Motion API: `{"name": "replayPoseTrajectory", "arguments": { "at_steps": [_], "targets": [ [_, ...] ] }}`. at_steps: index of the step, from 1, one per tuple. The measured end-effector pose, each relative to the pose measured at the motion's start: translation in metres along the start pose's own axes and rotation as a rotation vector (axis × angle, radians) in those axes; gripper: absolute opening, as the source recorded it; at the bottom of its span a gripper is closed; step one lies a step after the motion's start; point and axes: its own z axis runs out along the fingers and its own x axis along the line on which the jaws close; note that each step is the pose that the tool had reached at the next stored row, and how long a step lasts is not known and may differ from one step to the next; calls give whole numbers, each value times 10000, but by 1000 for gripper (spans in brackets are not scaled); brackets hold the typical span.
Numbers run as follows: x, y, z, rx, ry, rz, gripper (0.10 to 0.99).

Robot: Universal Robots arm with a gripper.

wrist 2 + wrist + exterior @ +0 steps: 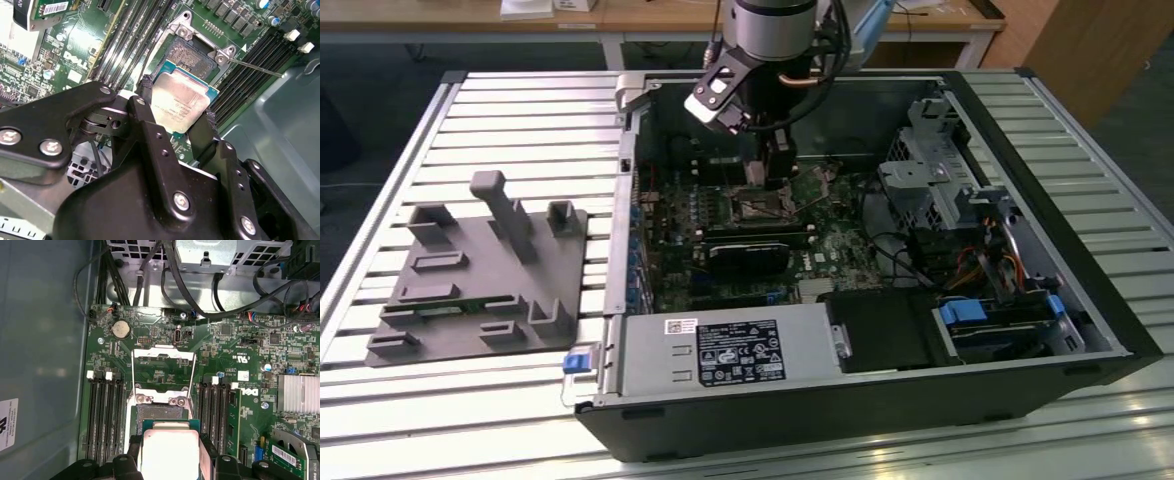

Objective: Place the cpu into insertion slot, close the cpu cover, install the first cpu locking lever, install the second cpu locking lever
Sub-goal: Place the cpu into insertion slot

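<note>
Looking at the exterior view, we see the gripper (771, 165) lowered into the open computer case (1067, 300) on the slatted desk (520, 100), just above the insertion slot (758, 210). In the second wrist view, its 2 black fingers (150, 112) clamp the cpu (182, 97) by opposite edges, silver top showing, beside the dark slot. In the first wrist view, the cpu overlaps the slot's near edge, and the cpu cover (162, 354) stands swung open beyond it.

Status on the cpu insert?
Status: gripper shut on cpu. Chip held at insertion slot, not seated. The cpu cover flipped open, socket uncovered.
</note>
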Motion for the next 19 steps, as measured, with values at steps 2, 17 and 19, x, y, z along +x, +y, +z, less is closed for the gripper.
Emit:
{"name": "replayPoseTrajectory", "arguments": {
  "at_steps": [2, 17, 19],
  "targets": [
    [0, -1, 10, 0, 0, 0, 537],
    [10, -4, 63, 0, -57, -4, 537],
    [10, -4, 67, -1, -56, -7, 537]
  ]
}}
